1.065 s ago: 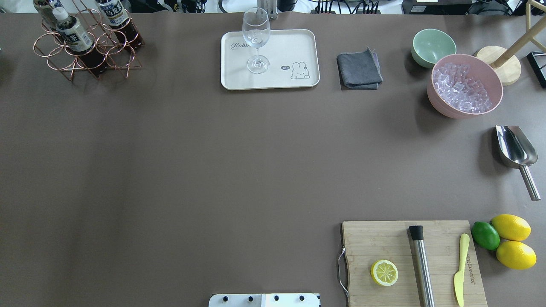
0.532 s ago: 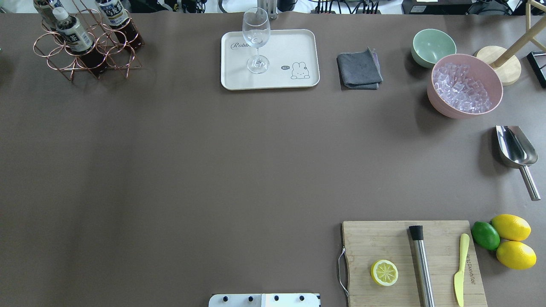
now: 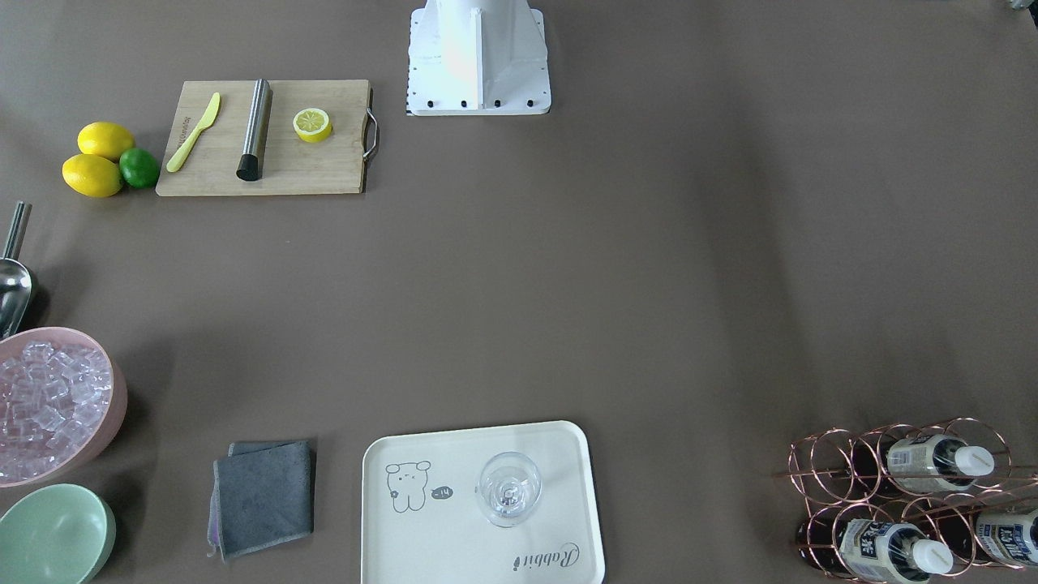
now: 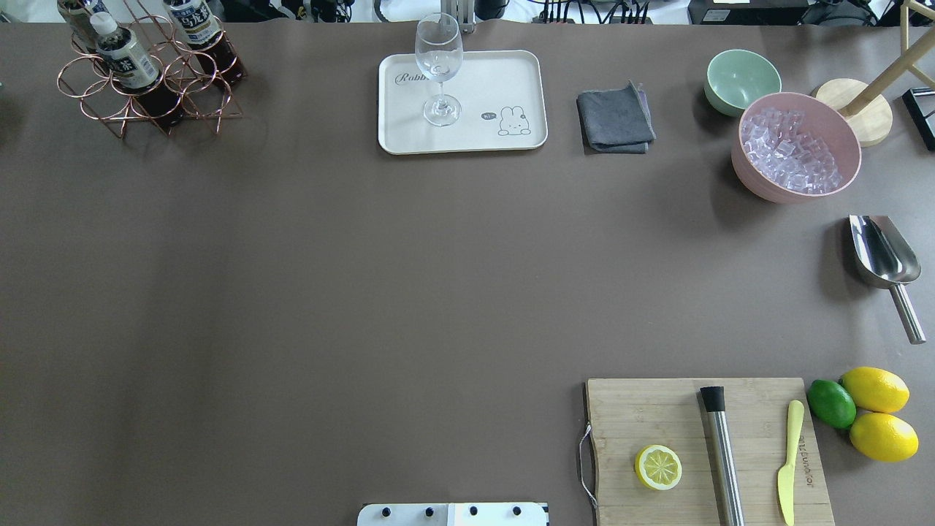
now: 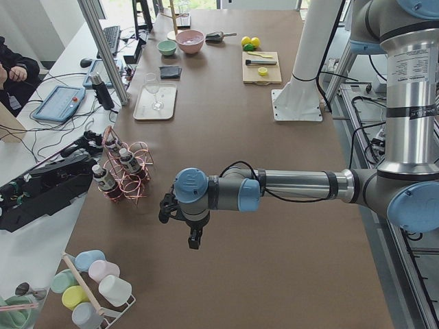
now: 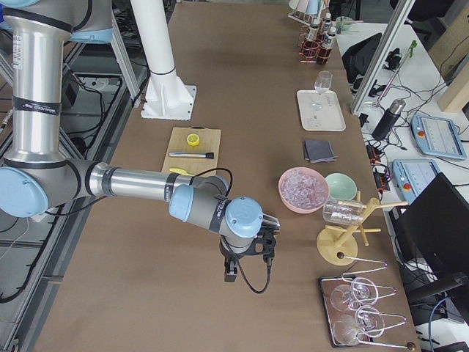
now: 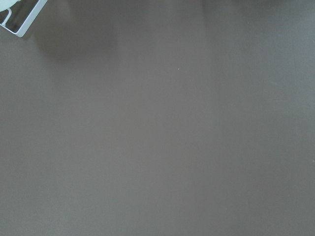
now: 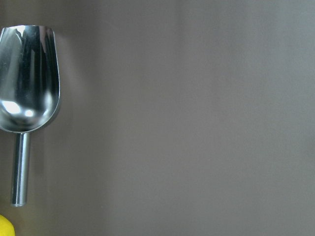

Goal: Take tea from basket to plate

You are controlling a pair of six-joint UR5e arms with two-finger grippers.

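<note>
Tea (image 4: 126,60): you have 3 bottles in 1 basket (image 4: 95,109), and 1 plate (image 4: 504,77) carries 1 glass (image 4: 438,47). For the left gripper (image 5: 167,205) and the right gripper (image 6: 265,246), I cannot tell if the fingers are apart.

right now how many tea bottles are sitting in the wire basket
3. One tea bottle stands in the basket row nearer the robot. Two stand in the far row, one beside another cut by the front view's edge. None seems hidden.

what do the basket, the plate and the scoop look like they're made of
Basket: thin wire, shiny rose-copper metal by its glint. Plate: matte cream, probably plastic or melamine, though ceramic is possible. Scoop: polished steel-like metal, showing mirror reflections.
</note>
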